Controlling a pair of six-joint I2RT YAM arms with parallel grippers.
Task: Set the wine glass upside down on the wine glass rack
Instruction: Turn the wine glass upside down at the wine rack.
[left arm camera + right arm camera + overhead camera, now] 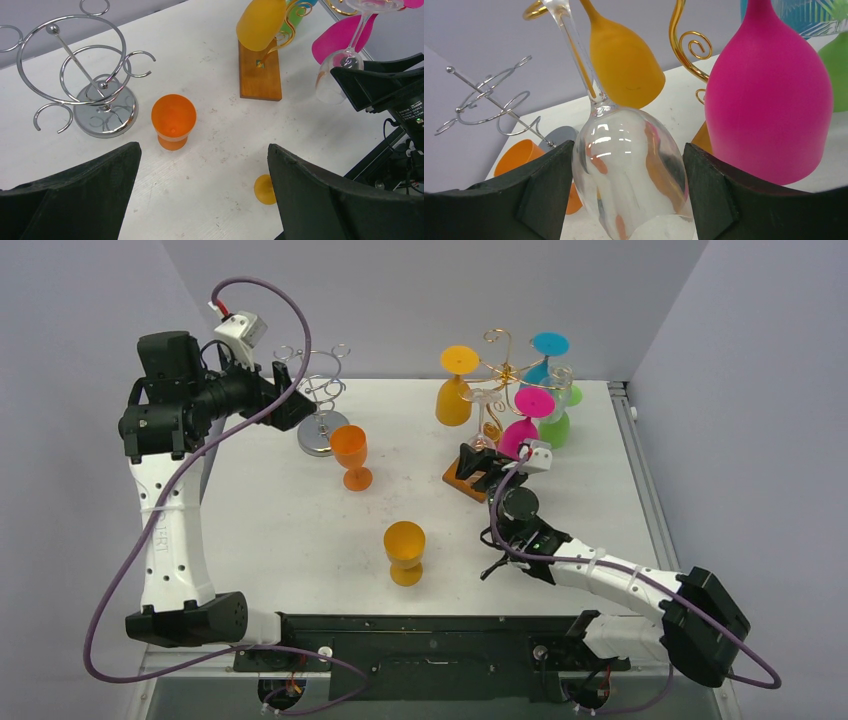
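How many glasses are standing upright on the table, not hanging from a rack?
2. An orange glass stands beside the silver rack on the left; an amber glass stands mid-table, nearer the front. The right arm could hide a little of the table.

The top external camera looked down from above the near edge, taking in the whole table [280, 530]. The left wrist camera looked down from some height; the right wrist camera sat low, close against the clear wine glass [634, 170]. All three showed the silver rack [115, 120].
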